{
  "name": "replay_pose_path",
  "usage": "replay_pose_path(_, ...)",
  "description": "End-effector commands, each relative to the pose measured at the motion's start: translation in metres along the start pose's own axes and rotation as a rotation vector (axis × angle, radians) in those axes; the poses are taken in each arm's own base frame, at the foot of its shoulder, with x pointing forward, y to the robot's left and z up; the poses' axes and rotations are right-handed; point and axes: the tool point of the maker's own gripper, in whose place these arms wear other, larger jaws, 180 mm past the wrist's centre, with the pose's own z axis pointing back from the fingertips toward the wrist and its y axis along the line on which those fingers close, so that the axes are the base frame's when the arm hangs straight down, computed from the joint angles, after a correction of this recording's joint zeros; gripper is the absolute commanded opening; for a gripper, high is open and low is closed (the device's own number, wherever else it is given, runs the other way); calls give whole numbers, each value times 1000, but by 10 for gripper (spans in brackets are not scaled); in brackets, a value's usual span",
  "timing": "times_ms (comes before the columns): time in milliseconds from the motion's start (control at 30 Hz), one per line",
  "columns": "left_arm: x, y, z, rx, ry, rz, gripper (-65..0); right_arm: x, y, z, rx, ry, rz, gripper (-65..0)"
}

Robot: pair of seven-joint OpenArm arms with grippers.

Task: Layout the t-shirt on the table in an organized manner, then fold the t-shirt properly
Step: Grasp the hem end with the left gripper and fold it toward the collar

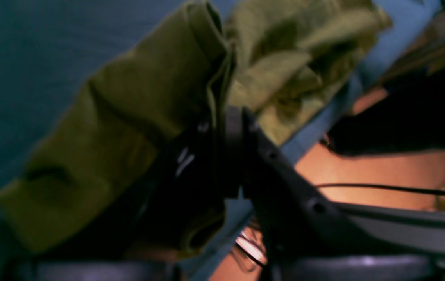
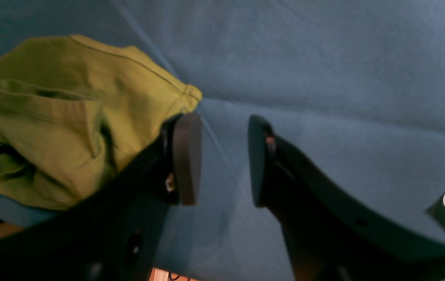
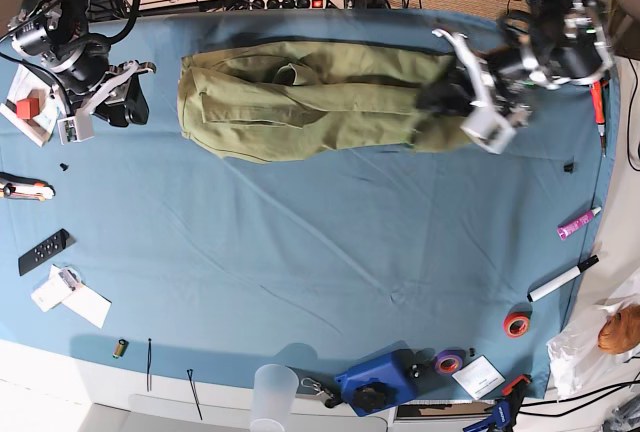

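Note:
The olive-green t-shirt (image 3: 310, 102) lies bunched in a long roll across the far part of the blue table (image 3: 300, 252). My left gripper (image 3: 442, 97) is at the shirt's right end in the base view, and in the blurred left wrist view it (image 1: 222, 117) is shut on a fold of the shirt (image 1: 148, 89). My right gripper (image 3: 135, 102) is open and empty just off the shirt's left end. In the right wrist view its pads (image 2: 186, 156) stand apart over bare cloth (image 2: 324, 78), beside the shirt's hem (image 2: 50, 117).
A black remote (image 3: 44, 250), papers (image 3: 75, 297) and a red block (image 3: 27, 107) lie at the left edge. A marker (image 3: 563, 277), pink tube (image 3: 577, 222) and tape roll (image 3: 516, 324) lie at the right. A blue tool (image 3: 375, 382) and clear cup (image 3: 272, 392) stand at the near edge.

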Motion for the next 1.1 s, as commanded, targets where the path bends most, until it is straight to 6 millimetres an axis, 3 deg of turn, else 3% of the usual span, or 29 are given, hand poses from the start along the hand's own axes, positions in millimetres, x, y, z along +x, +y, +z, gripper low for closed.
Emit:
replay_pose_path(0,12,-6,-4,-7,-41,-14,-650,13,-1,4,-4,-47,24,-443)
replay_pose_path(233,13,-17,-41,95,-7,-77,-650,14,-1,4,-4,-52,24,-443)
replay_pose_path(400,5,-29,-53,103,41,-114,-650,14,-1,4,-4,-52,23,-443)
replay_pose_path(533,11,-35,-56,97,5,-140,-650,14,-1,4,-4,-52,24,-443)
replay_pose_path(633,19,-33,-56,111,-38,-155,-450,14,-1,4,-4,-53,24,-443)
replay_pose_path(700,21,-28,-55,138,-46,-154,-382,15,-1,5,-4,-57,23,-443)
replay_pose_path(933,22,-20,-46,210,-15,-123,-380,22,3,5,18,-94,15,-444)
replay_pose_path(1067,25,13,-16,446,33,-108,-433,23,6,6,35,-102,8,-444)
